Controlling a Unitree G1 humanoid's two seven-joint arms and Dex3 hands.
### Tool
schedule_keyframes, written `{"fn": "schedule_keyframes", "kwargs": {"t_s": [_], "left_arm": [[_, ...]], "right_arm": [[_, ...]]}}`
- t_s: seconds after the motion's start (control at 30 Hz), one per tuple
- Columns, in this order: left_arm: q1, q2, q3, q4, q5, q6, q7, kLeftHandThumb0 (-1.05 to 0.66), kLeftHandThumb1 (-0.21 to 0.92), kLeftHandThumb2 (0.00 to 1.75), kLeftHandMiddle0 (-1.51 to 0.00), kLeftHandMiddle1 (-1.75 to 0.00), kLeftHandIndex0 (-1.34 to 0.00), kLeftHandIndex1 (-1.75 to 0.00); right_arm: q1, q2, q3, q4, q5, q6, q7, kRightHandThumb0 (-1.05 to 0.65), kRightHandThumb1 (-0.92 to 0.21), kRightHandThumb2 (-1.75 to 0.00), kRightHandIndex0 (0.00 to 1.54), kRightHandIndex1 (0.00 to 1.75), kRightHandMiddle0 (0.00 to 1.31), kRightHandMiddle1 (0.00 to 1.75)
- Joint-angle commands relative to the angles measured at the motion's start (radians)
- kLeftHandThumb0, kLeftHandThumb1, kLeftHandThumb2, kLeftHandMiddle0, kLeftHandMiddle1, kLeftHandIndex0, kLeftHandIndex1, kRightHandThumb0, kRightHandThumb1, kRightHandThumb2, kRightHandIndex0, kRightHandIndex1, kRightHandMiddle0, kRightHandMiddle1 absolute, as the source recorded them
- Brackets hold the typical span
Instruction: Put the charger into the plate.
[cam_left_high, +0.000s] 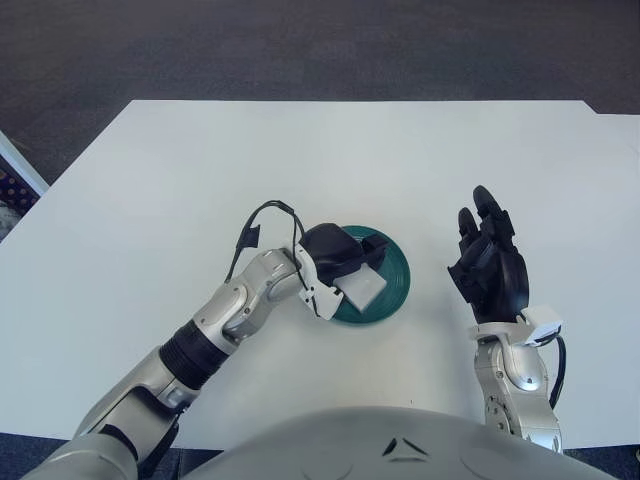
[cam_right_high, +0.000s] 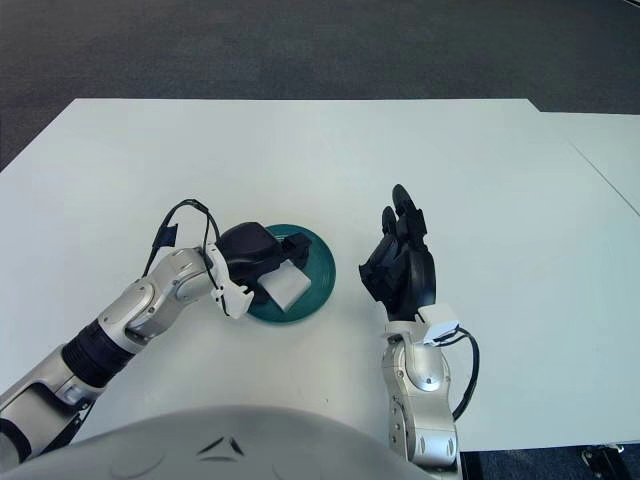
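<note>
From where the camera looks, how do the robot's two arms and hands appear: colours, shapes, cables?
Both arms have rounded silver-grey shells. The left arm has a black ribbed band nearer the elbow and a thin black cable looping above its wrist. The left hand and the right hand are black, with chunky segmented fingers and white brackets at the wrists. A black cable curves beside the right forearm.

White table (cam_right_high: 300, 150) carries one dark green plate (cam_right_high: 322, 270), the landmark here. Left hand (cam_right_high: 250, 255) is over the plate's left part, black fingers curled around a white charger (cam_right_high: 283, 288). Charger sits inside the plate rim, toward its near side; whether it touches the plate surface cannot be told. Right hand (cam_right_high: 400, 265) stands upright just right of the plate, apart from it, fingers extended, holding nothing. Dark carpet (cam_right_high: 300, 45) beyond the table's far edge.
</note>
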Motion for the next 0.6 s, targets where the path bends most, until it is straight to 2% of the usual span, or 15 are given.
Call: {"fn": "schedule_keyframes", "kwargs": {"t_s": [0.0,0.2,0.23,0.27,0.3,0.33,0.37,0.4,0.43,0.47,0.5,0.53,0.57], "left_arm": [[0.005,-0.007,0.018,0.001,0.018,0.0,0.041,-0.45,0.41,1.19,-1.04,-1.75,-0.54,-1.75],[-0.009,-0.01,0.021,0.003,0.015,-0.007,0.041,-0.45,0.41,1.2,-1.05,-1.75,-0.54,-1.75],[-0.014,-0.009,0.021,0.001,0.011,-0.005,0.026,-0.45,0.45,1.14,-1.04,-1.75,-0.51,-1.75],[-0.017,-0.009,0.021,0.0,0.008,-0.004,0.015,-0.61,0.62,0.92,-0.93,-1.75,-0.43,-1.7],[-0.02,-0.005,0.019,0.001,0.003,-0.002,-0.004,-0.67,0.68,0.84,-0.89,-1.75,-0.4,-1.68],[-0.021,-0.002,0.017,0.002,0.0,-0.001,-0.016,-0.81,0.77,0.79,-0.6,-1.57,-0.3,-1.58],[-0.022,0.003,0.016,0.003,-0.003,-0.003,-0.029,-0.89,0.82,0.76,-0.41,-1.45,-0.23,-1.51],[-0.022,0.006,0.015,0.003,-0.005,-0.004,-0.037,-0.92,0.84,0.75,-0.35,-1.33,-0.2,-1.45],[-0.026,0.014,0.016,0.0,-0.01,-0.007,-0.056,-0.97,0.87,0.75,-0.28,-1.09,-0.16,-1.35],[-0.03,0.02,0.016,-0.002,-0.013,-0.01,-0.071,-0.98,0.88,0.76,-0.25,-0.94,-0.12,-1.26],[-0.037,0.029,0.015,-0.006,-0.017,-0.01,-0.099,-1.01,0.9,0.77,-0.22,-0.67,-0.08,-1.12],[-0.042,0.034,0.015,-0.009,-0.019,-0.01,-0.12,-1.02,0.9,0.78,-0.16,-0.44,-0.05,-0.85],[-0.044,0.037,0.015,-0.011,-0.02,-0.01,-0.132,-1.03,0.91,0.79,-0.11,-0.29,-0.03,-0.68]], "right_arm": [[-0.007,-0.007,-0.007,-0.013,-0.012,0.011,-0.003,-1.02,-0.92,-1.02,0.08,0.0,0.0,0.26],[-0.007,-0.001,-0.006,-0.017,0.003,0.014,-0.004,-1.03,-0.92,-1.02,0.07,0.0,0.0,0.24],[-0.007,-0.002,-0.005,-0.017,-0.004,0.014,-0.006,-1.03,-0.92,-1.02,0.08,0.0,0.0,0.24],[-0.006,-0.003,-0.004,-0.017,-0.009,0.015,-0.007,-1.03,-0.92,-1.02,0.08,0.0,0.0,0.24],[-0.006,-0.006,-0.002,-0.017,-0.022,0.014,-0.01,-1.03,-0.92,-1.02,0.08,0.0,0.0,0.24],[-0.006,-0.007,-0.001,-0.017,-0.031,0.014,-0.013,-1.03,-0.92,-1.02,0.08,0.0,0.0,0.24],[-0.005,-0.008,0.0,-0.018,-0.036,0.014,-0.014,-1.03,-0.92,-1.02,0.08,0.0,0.0,0.23],[-0.005,-0.007,0.001,-0.018,-0.039,0.013,-0.015,-1.03,-0.92,-1.02,0.08,0.0,0.0,0.23],[-0.005,-0.004,0.003,-0.021,-0.039,0.015,-0.017,-1.03,-0.92,-1.02,0.08,0.0,0.0,0.23],[-0.006,-0.002,0.005,-0.022,-0.04,0.016,-0.018,-1.03,-0.92,-1.02,0.08,0.0,0.0,0.23],[-0.006,0.0,0.007,-0.025,-0.042,0.018,-0.019,-1.03,-0.92,-1.03,0.08,0.0,0.0,0.23],[-0.006,0.001,0.008,-0.027,-0.043,0.019,-0.02,-1.03,-0.92,-1.03,0.08,0.0,0.0,0.23],[-0.006,0.001,0.009,-0.028,-0.044,0.02,-0.021,-1.03,-0.92,-1.03,0.08,0.0,0.0,0.23]]}}
